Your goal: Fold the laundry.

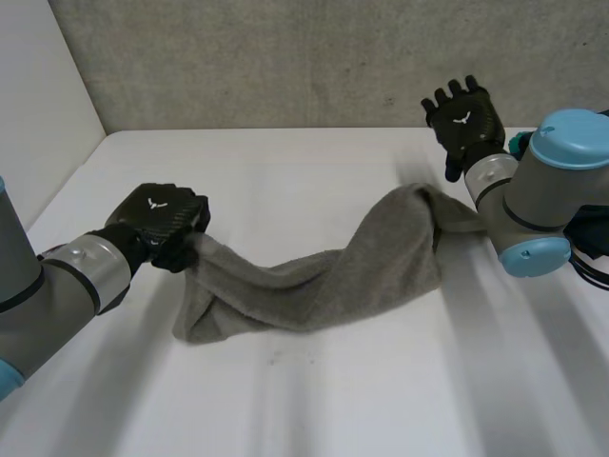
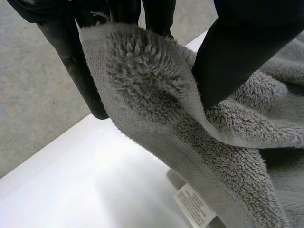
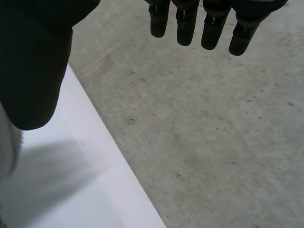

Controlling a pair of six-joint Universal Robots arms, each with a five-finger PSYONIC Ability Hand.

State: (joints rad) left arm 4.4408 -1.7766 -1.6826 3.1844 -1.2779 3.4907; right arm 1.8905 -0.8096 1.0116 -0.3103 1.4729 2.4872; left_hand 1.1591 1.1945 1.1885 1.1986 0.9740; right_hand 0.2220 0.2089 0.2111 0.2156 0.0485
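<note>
Left arm (image 1: 48, 286): closest to you in the head view, its grey joint reaching across the white table (image 1: 285, 400) to the hand.
Left hand (image 1: 157, 219): you have it closed in a pinch on one end of the towel. In its own wrist view the thumb (image 2: 242, 47) presses the cloth from one side and a finger (image 2: 76, 71) backs it from the other.
Towel (image 1: 314, 286): grey terry, bunched into a long rope. It lies on the table between the two arms, with the pinched end lifted well off the surface. The other end rises against the right arm's grey wrist joint, below the hand.
Care label (image 2: 194, 206): small white tag sewn to the towel's hem, hanging below the left hand. You can see lines of print, but they are too small to read.
Right hand (image 1: 463, 119): raised near the grey wall (image 1: 285, 57), with its fingers (image 3: 187, 23) straight, spread apart and holding nothing.
White emblem (image 1: 153, 203): a small mark on the back of each hand, with no letters you could read.
Right arm (image 1: 569, 138): light-blue cap beside the towel's raised end.
</note>
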